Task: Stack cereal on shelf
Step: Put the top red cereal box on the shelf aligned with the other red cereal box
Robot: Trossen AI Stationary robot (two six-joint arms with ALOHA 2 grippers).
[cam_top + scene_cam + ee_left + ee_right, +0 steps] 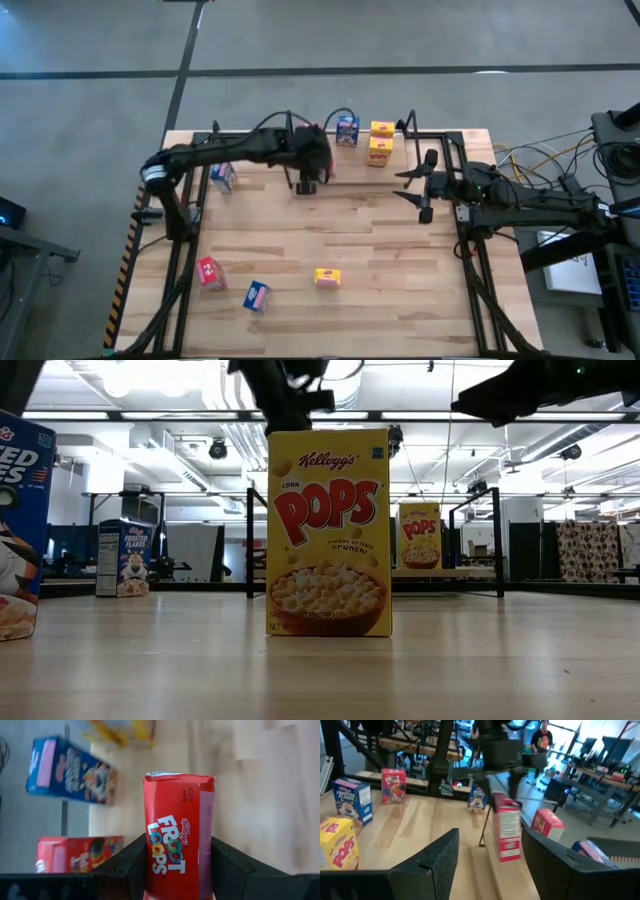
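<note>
Shelf sits along the table's far edge, the landmark here; well to its left a blue box stands alone; the left gripper hangs over the shelf's left end, its fingers pinching a red Froot Loops box; on the shelf's middle and right part stand 1 blue box and 2 yellow boxes; in front of the shelf's right end the right gripper waits, fingers spread and holding nothing; well in front of the shelf, near the table's front edge, lie a red box, a blue box and a yellow box.
</note>
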